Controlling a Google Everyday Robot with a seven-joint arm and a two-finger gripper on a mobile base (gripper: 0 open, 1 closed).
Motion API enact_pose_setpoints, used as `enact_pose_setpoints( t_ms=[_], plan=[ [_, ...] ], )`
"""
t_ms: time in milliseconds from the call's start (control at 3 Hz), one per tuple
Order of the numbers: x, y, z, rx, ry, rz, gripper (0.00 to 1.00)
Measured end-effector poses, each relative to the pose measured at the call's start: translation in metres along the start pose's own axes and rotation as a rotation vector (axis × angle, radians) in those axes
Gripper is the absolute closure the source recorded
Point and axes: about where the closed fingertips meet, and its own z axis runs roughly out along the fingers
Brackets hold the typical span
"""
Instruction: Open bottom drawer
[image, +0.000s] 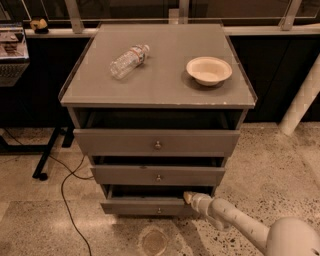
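Observation:
The bottom drawer (145, 207) is the lowest and narrowest grey front of the cabinet, with a small round knob (159, 210) at its centre. It stands pulled out a little, with a dark gap above its front. My gripper (188, 198) sits at the top right edge of that drawer front, at the end of the white arm (235, 225) that comes in from the lower right.
The middle drawer (158, 175) and top drawer (157, 142) also stand slightly out. A clear plastic bottle (128, 61) lies on the cabinet top, and a beige bowl (209, 70) stands there. A black cable (66, 192) runs over the floor at left. A white post (300, 102) stands at right.

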Motion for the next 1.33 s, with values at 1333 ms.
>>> enact_pose_setpoints(
  t_ms=[1333],
  plan=[
    [0.049,0.003,-0.046,-0.009,0.158,0.007,1.00]
  ],
)
